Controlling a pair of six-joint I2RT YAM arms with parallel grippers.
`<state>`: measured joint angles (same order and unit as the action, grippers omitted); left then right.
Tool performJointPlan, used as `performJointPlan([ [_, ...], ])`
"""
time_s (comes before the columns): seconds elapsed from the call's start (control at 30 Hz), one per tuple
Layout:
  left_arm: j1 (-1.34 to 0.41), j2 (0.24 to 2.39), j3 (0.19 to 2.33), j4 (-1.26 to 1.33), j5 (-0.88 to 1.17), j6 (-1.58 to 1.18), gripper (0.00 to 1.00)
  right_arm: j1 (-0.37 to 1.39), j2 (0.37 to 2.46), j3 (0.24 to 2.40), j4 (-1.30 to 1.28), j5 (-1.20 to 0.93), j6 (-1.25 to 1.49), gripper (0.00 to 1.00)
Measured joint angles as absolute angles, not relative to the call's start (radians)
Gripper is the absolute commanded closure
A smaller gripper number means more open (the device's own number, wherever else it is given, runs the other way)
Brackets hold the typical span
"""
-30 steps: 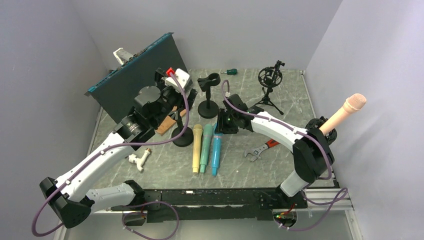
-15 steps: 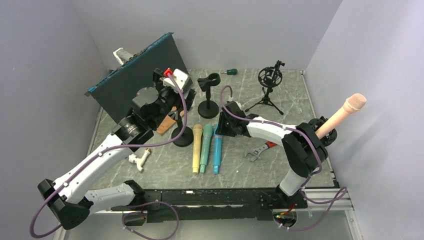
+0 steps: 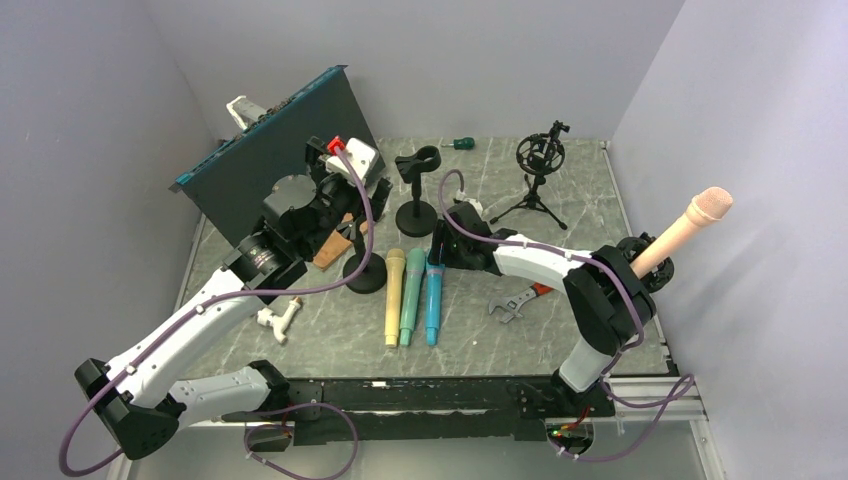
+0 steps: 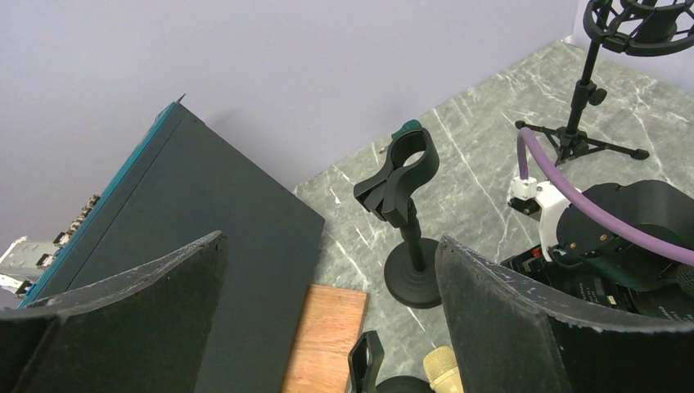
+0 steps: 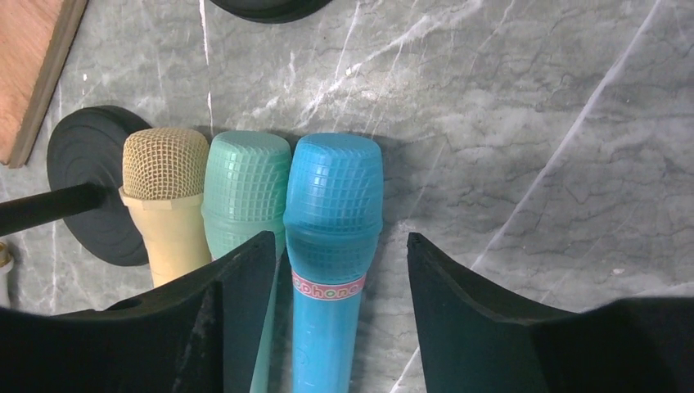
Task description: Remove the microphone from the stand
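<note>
A pink microphone [image 3: 690, 224] sits tilted in a black stand [image 3: 636, 252] at the table's right edge. Neither gripper is near it. A blue microphone [image 3: 433, 305], a green one [image 3: 412, 297] and a yellow one [image 3: 394, 297] lie side by side on the table. My right gripper [image 3: 448, 252] is open and hovers over the blue microphone [image 5: 331, 246], its fingers [image 5: 237, 286] straddling the body without touching. My left gripper [image 3: 345, 205] is open and empty, above a wooden block [image 4: 323, 336]. An empty clip stand [image 4: 405, 213] is ahead of it.
A dark slanted panel [image 3: 270, 160] stands at the back left. A second empty stand [image 3: 363, 265] is next to the yellow microphone. A tripod shock mount [image 3: 540, 165] stands at the back. A wrench [image 3: 520, 297], a white part [image 3: 278, 320] and a screwdriver [image 3: 460, 143] lie on the table.
My right arm has folded lower and its gripper has shifted slightly left over the blue microphone's head. The blue microphone has swung slightly. The left arm has barely moved.
</note>
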<state>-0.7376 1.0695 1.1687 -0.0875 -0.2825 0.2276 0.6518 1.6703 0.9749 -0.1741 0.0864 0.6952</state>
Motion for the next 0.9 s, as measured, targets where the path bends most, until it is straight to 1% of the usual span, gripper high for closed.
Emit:
performJointPlan([
  [0.13, -0.739, 1.068, 1.168, -0.087, -0.286, 0.228, 0.01, 0.654, 1.666, 0.980, -0.183, 0.121, 0.653, 0.34],
  [0.23, -0.739, 1.068, 1.168, -0.088, -0.286, 0.228, 0.01, 0.656, 1.641, 0.997, -0.211, 0.193, 0.599, 0.33],
  [0.33, -0.739, 1.068, 1.168, -0.088, -0.285, 0.228, 0.01, 0.656, 1.590, 1.014, -0.244, 0.294, 0.534, 0.33],
  [0.5, -0.741, 1.063, 1.167, -0.088, -0.286, 0.228, 0.01, 0.655, 1.496, 1.039, -0.260, 0.531, 0.422, 0.33],
  [0.57, -0.741, 1.060, 1.167, -0.087, -0.285, 0.228, 0.01, 0.650, 1.456, 1.032, -0.252, 0.615, 0.390, 0.32],
  [0.63, -0.741, 1.060, 1.167, -0.088, -0.284, 0.227, 0.01, 0.640, 1.403, 0.992, -0.199, 0.675, 0.361, 0.25],
  [0.67, -0.741, 1.060, 1.167, -0.088, -0.282, 0.226, 0.01, 0.631, 1.365, 0.953, -0.153, 0.693, 0.345, 0.24],
  [0.8, -0.744, 1.059, 1.167, -0.087, -0.282, 0.227, 0.01, 0.571, 1.238, 0.800, 0.010, 0.708, 0.293, 0.23],
  [0.9, -0.745, 1.058, 1.167, -0.087, -0.283, 0.228, 0.01, 0.512, 1.217, 0.735, 0.140, 0.706, 0.249, 0.22],
])
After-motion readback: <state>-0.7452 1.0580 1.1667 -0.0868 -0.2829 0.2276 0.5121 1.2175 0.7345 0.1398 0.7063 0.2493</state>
